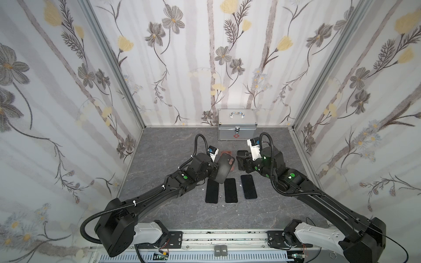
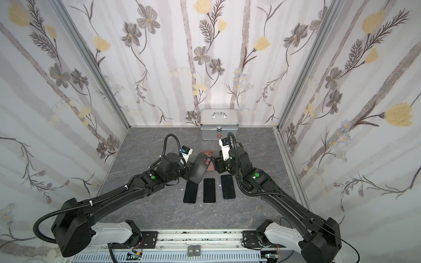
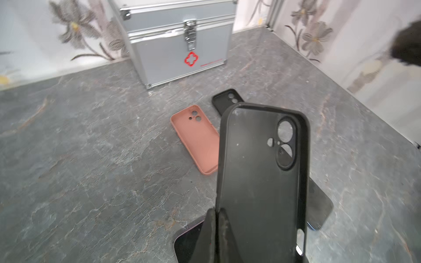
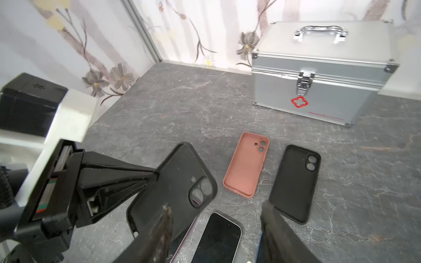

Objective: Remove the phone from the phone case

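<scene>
My left gripper [image 1: 215, 173] [image 3: 215, 211] is shut on the edge of a black phone case [image 1: 224, 167] [image 2: 200, 167] [image 3: 262, 170] [image 4: 173, 189], which it holds tilted above the table. The case is empty; light shows through its camera hole. Three phones [image 1: 212, 190] [image 1: 231, 190] [image 1: 248, 186] lie screen up in a row on the table below. My right gripper [image 1: 240, 161] [image 4: 216, 206] hangs open over the phones [image 4: 218, 236], holding nothing, just right of the held case.
A pink case [image 3: 198, 139] [image 4: 246, 164] and a second black case [image 3: 225, 99] [image 4: 295, 182] lie open side up behind the phones. A silver metal box [image 1: 237, 127] [image 4: 319, 79] stands against the back wall. Papered walls close in three sides.
</scene>
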